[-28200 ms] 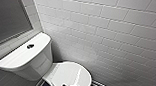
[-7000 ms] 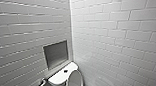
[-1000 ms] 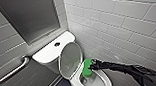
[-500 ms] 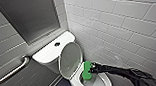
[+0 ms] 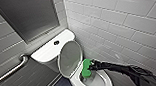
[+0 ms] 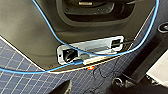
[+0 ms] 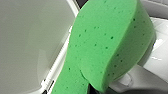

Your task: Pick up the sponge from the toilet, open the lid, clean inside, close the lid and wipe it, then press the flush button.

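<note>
The white toilet [image 5: 100, 81] stands in the corner with its lid [image 5: 69, 57] raised against the tank. On the tank top sits the small dark flush button [image 5: 56, 42]. My right arm reaches in from the right, and its gripper [image 5: 91, 66] is shut on the bright green sponge [image 5: 86, 68], which hangs over the far-left rim of the open bowl, next to the lid. In the right wrist view the sponge [image 7: 107, 47] shows large, with the upright lid [image 7: 30, 42] beside it and the bowl's rim [image 7: 150, 72] behind. The left wrist view faces the robot's own base.
White tiled walls close in on the right and behind the toilet. A grey recessed panel [image 5: 28, 17] sits above the tank, and a metal grab bar [image 5: 12, 69] runs along the left wall. Dark tiled floor [image 5: 59, 85] lies beside the bowl. A blue cable [image 6: 75, 45] loops over the base.
The sponge and right gripper have moved a long way, to the bowl; the lid has been raised. The left arm has also moved.
</note>
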You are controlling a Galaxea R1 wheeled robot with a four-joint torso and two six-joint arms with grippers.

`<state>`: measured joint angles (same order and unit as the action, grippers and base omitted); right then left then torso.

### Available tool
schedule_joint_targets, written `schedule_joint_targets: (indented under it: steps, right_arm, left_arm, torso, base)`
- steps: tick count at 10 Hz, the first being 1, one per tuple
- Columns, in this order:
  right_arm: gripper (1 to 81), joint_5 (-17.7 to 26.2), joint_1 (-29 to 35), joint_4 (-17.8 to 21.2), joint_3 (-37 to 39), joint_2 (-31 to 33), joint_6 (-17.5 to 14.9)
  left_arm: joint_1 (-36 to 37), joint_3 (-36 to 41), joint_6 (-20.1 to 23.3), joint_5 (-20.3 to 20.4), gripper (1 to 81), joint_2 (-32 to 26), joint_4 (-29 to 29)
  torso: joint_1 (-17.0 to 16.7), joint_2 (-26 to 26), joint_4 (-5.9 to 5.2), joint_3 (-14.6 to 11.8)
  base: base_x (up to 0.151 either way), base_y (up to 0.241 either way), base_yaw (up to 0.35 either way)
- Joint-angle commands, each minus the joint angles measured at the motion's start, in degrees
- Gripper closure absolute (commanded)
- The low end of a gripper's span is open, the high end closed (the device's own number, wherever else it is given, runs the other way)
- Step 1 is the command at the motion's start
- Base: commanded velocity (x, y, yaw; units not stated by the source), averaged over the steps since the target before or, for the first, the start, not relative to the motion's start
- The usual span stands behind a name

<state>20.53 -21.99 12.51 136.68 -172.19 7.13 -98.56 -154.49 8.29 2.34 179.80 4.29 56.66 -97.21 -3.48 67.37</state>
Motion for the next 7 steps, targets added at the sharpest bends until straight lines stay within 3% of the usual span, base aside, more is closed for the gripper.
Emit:
schedule_joint_targets:
  steps: [1, 3, 4, 7]
  right_arm:
    - [81.1, 1.0, 7.8, 0.0, -0.4, -1.2, 0.0]
    - [81.1, 0.9, 7.9, 0.0, -0.4, -0.8, -0.1]
    - [81.1, 0.8, 7.8, -0.6, -0.1, -0.9, 0.0]
    - [81.1, -0.2, 6.8, -0.7, 0.9, -0.1, 0.1]
  left_arm:
    - [-2.8, 0.6, 0.0, -5.6, 1.0, 0.4, -0.4]
    - [-2.8, 0.6, 0.0, -5.6, 1.0, 0.5, -0.3]
    - [-2.8, 0.6, 0.0, -5.6, 1.0, 0.5, -0.3]
    - [-3.0, 0.6, 0.0, -5.5, 1.0, 0.5, -0.3]
  torso:
    - [0.0, 0.0, 0.0, 0.0]
    - [0.0, 0.0, 0.0, 5.5]
    - [0.0, 0.0, 0.0, 1.0]
    - [0.0, 0.0, 0.0, 3.8]
  base:
    - [0.0, 0.0, 0.0]
    - [0.0, 0.0, 0.0]
    - [0.0, 0.0, 0.0]
    - [0.0, 0.0, 0.0]
